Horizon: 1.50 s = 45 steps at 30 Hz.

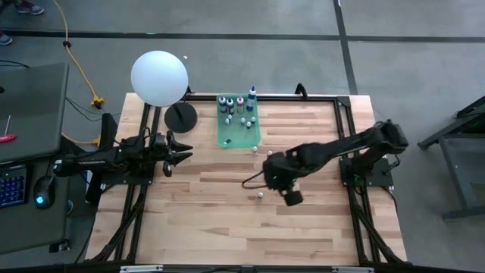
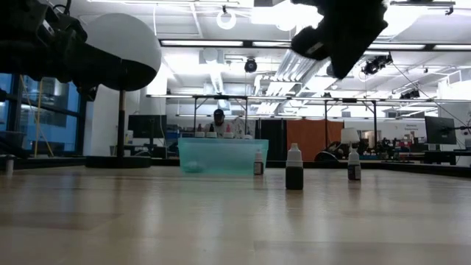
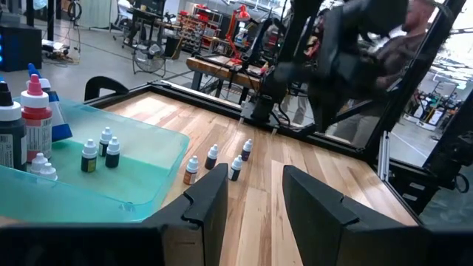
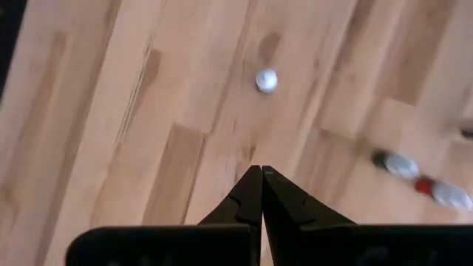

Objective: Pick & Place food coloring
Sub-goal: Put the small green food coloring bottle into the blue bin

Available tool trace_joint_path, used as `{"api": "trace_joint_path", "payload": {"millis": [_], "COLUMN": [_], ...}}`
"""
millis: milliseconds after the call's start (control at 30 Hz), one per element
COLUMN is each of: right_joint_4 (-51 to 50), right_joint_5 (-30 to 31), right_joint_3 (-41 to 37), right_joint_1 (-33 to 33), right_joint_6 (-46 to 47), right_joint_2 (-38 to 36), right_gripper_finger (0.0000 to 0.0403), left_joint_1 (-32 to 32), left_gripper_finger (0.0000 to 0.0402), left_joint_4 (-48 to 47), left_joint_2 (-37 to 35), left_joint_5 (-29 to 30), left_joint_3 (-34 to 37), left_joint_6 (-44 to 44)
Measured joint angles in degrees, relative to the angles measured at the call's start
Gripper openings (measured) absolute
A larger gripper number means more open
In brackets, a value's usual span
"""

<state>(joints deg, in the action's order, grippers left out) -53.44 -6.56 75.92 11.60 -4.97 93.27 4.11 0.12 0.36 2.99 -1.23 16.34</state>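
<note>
Several food coloring bottles (image 1: 241, 111) already stand in the green tray (image 1: 227, 139) at the far side of the table (image 1: 212, 227), and a few more wait on the bare wood just off the tray's near corner. One stray bottle (image 1: 260, 195) stands alone nearer the table's middle — in the right wrist view it shows as a white cap (image 4: 266, 80) seen from straight above.

The right gripper (image 4: 261, 193) hangs above the table with its fingers pressed together, holding nothing. The stray bottle lies a little ahead of those tips on the wood, near but not under them, and well below.

The step in hand looks like the approach to this stray bottle. To do it well, I would say the fingers must part first, before any descent, since closed tips would only knock so small a thing over. Then the gripper should be carried forward until the cap sits between the fingers, lowered straight down, and closed on the body under the cap, not on the cap's rounded top, where it could squirt sideways.

The left gripper (image 3: 255, 203) waits at the left side of the table beside the lamp's base (image 1: 180, 117), fingers partly apart and empty, pointing level across the table, past the tray's near side — out of the way
</note>
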Motion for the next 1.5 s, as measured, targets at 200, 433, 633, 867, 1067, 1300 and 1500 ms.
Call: {"api": "trace_joint_path", "payload": {"millis": [200, 433, 633, 867, 1067, 1300, 1500], "right_joint_4": [8.72, 13.07, 13.89, 14.79, 17.72, 18.67, 21.67], "right_joint_5": [-0.54, -4.41, -2.67, -2.69, -1.23, 0.1, 0.28], "right_joint_3": [0.0, -0.02, -0.02, -0.02, -1.51, -4.2, -4.17], "right_joint_1": [0.19, -0.9, -1.14, -1.12, -1.12, -1.2, -1.2], "right_joint_6": [6.3, 12.87, 13.98, 14.09, 14.86, 17.08, 16.07], "right_joint_2": [8.26, 12.77, 12.92, 12.92, 12.92, 13.01, 13.01], "right_gripper_finger": [0.0003, 0.007, 0.0162, 0.0218, 0.0224, 0.0225, 0.0225], "left_joint_1": [0.01, -0.01, 0.01, 0.0, 0.01, -0.01, -0.01], "left_gripper_finger": [0.0129, 0.0129, 0.0129, 0.0129, 0.0129, 0.0129, 0.0129], "left_joint_4": [0.0, 0.0, 0.0, 0.0, 0.0, 0.0, -0.02], "left_joint_2": [0.0, 0.0, 0.0, 0.0, 0.02, 0.0, 0.0], "left_joint_5": [0.01, 0.01, 0.01, 0.01, 0.01, 0.01, 0.01], "left_joint_3": [0.0, 0.0, 0.0, 0.0, 0.0, 0.01, 0.0], "left_joint_6": [0.0, 0.01, 0.02, 0.01, 0.02, 0.0, 0.01]}}
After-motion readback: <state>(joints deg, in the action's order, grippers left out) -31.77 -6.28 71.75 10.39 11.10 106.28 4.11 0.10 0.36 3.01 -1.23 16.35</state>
